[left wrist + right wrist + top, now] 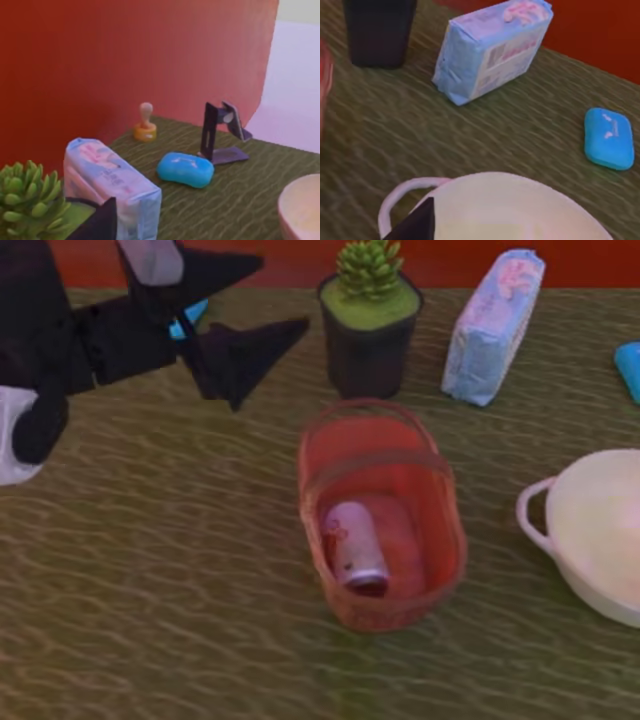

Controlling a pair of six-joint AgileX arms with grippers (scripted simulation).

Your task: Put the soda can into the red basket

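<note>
The soda can (355, 545), silver-white with red lettering, lies on its side on the floor of the red basket (445, 502), in the basket's near half. The oval woven basket stands at the table's middle, and a sliver of its rim (324, 75) shows in the right wrist view. My left gripper (283, 292) hovers open and holding nothing at the back left, well clear of the basket. Only one dark finger (100, 222) of it shows in the left wrist view. My right arm is outside the top view; one of its fingers (420, 222) hangs over the white bowl.
A potted succulent (368, 330) stands just behind the basket, with a tissue pack (492, 325) to its right. A white handled bowl (600, 530) sits at the right edge, a blue soap bar (630, 368) behind it. A stamp (145, 122) and a phone stand (222, 132) are far off.
</note>
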